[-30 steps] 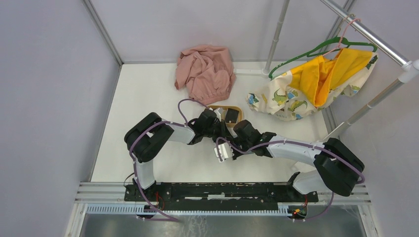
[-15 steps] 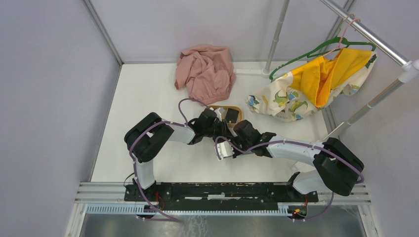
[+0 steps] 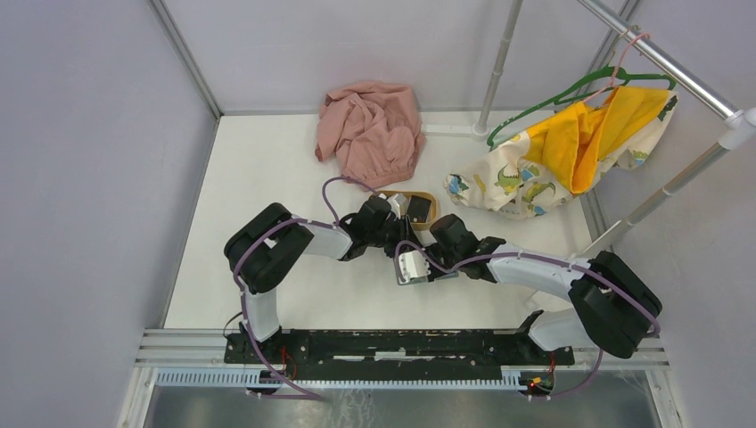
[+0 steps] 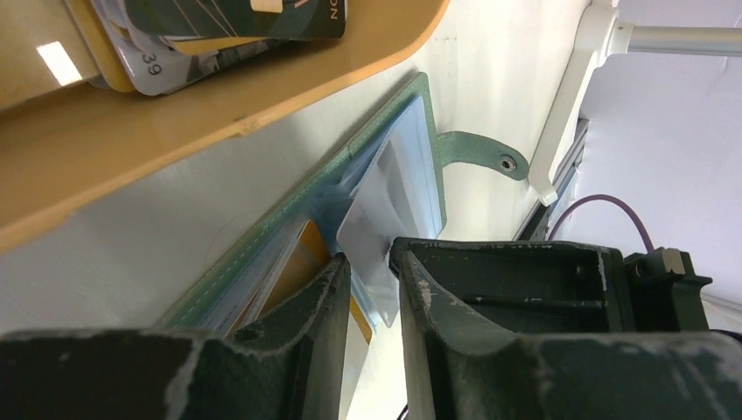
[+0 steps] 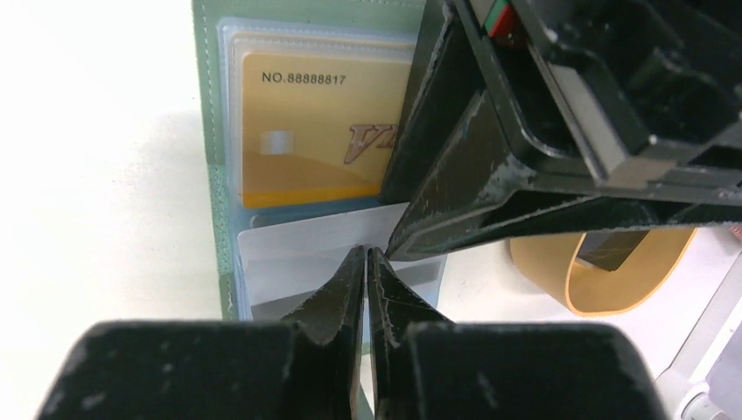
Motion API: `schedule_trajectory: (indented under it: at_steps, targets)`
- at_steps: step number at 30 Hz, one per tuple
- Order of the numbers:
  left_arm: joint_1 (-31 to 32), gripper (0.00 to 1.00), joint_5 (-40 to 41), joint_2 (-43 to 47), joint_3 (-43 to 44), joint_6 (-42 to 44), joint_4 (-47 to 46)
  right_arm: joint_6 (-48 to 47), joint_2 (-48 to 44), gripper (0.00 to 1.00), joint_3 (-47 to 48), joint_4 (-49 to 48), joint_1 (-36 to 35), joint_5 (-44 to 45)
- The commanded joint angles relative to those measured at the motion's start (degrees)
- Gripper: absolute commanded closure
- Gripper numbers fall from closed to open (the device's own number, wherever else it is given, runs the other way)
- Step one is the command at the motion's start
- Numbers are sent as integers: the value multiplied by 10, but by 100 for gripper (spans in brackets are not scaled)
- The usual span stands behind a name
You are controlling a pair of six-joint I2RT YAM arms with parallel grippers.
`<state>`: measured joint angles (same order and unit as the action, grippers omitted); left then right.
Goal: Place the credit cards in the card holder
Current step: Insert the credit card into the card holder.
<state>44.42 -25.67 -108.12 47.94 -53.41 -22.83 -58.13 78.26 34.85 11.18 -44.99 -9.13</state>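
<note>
Seeing right gripper (image 5: pixel 366 254) pinched shut, nothing between the tips. Tips down on a pale card (image 5: pixel 289 241) sticking partly out of the lower slot of the card holder (image 5: pixel 207 131). Gold card (image 5: pixel 306 149) already in the clear sleeve just above it, number side up. Left gripper (image 4: pixel 369 255) right beside, jaws parted to a narrow gap with the same pale card's end inside. Gap wider than the card, so no clamp visible. Card holder open flat on the white table (image 3: pixel 267 178) between the two wrists, green cover down, snap tab (image 4: pixel 490 157) poking out the side. Just beyond: oval wooden tray (image 4: pixel 175 131) with a loose stack of credit cards (image 4: pixel 219 26), dark one on top. Further back, well apart: crumpled pink cloth (image 3: pixel 370 129). Far right: dinosaur-print garment (image 3: pixel 508 178) with yellow lining, hung up off the table edge.
</note>
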Motion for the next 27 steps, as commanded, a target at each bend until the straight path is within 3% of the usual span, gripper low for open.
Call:
schedule_trajectory:
  at_steps: [1, 6, 13, 27]
  targets:
    - [1, 64, 4, 5, -4, 43, 41, 12, -28, 90, 1, -8, 16, -11]
    - [1, 62, 15, 33, -11, 51, 39, 28, -47, 88, 7, 1, 19, -111]
    - [1, 58, 19, 54, -17, 56, 39, 58, -40, 88, 17, -15, 16, -160]
    - [0, 63, 57, 66, -47, 64, 67, 64, 31, 88, 38, -28, -20, -50]
